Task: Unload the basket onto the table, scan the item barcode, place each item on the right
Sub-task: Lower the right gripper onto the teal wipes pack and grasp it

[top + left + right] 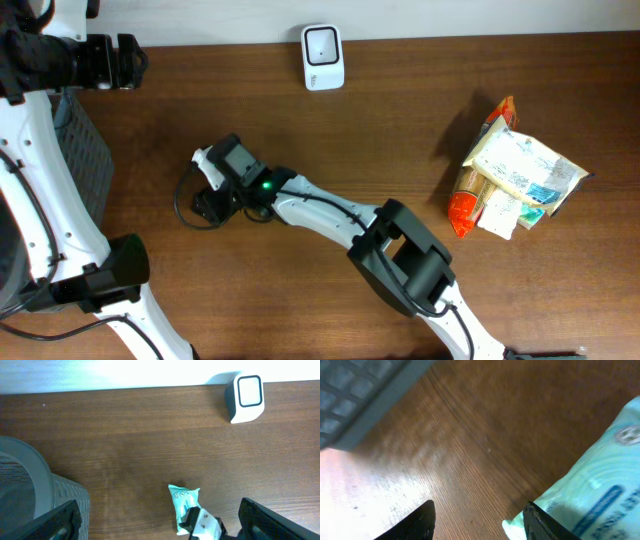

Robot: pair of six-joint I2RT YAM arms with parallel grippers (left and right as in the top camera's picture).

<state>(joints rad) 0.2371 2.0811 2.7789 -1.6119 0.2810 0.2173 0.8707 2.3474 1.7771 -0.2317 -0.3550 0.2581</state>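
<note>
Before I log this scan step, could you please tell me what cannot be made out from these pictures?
Barcode on the green packet: blurred and cut off by the edge in the right wrist view, too small in the left wrist view.
Whether the right pincer touches that packet: its own finger covers the spot, right wrist view.
Print on the heap of packets: too small, overhead view.

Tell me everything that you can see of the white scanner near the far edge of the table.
The scanner is a small white box with rounded corners, plastic by its look. Its top face holds a pale square window in a dark frame; one side looks dark grey. It sits on the brown wooden table, near its far edge. Nothing else touches it.
</note>
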